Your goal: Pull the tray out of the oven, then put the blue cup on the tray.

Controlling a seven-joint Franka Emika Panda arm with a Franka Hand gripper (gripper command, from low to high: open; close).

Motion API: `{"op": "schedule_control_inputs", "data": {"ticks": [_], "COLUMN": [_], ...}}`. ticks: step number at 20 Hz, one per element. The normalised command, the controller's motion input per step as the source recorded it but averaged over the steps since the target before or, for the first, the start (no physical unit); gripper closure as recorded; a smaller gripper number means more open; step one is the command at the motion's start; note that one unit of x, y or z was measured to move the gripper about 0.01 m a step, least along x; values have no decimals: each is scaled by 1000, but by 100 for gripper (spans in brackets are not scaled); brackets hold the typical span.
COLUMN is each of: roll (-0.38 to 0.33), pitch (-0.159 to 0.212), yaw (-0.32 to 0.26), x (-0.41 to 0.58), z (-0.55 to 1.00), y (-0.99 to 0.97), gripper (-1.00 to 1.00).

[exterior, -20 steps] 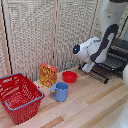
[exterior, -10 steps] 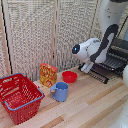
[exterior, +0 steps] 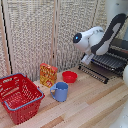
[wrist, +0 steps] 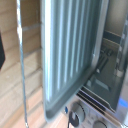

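Looking at the exterior view, the arm is parked over at the oven on the right side, door dropped open, with the tray sitting in the mouth of it — solid, with dark ridges running front to back. How far it's slid out I honestly can't say (the arm covers a good chunk). The hand is down at the front edge of the door and tray, but whether its fingers are apart or pinched on something isn't visible in either picture; the wrist view is just a blurry close-up of the ridged grey tray, with the oven's knobs beside it.

What matters for the next bit: the blue cup is well away from the hand, off toward the exterior view's left and nearer the camera, standing upright on the wooden surface with its handle pointing left. A red bowl sits just behind it, an orange carton beside that, and a red basket further left. My guess — still on the tray step, cup untouched.
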Motion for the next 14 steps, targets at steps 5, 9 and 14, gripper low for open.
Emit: {"op": "schedule_control_inputs", "data": {"ticks": [5,9,14], "roll": [223,256,257], "pitch": [0,-4,-3], "yaw": [-190,-219,-219], "x": [-23,0,0], "z": [471,341,339], "y": [190,289,291], "gripper": [-100,-100,-100]}}
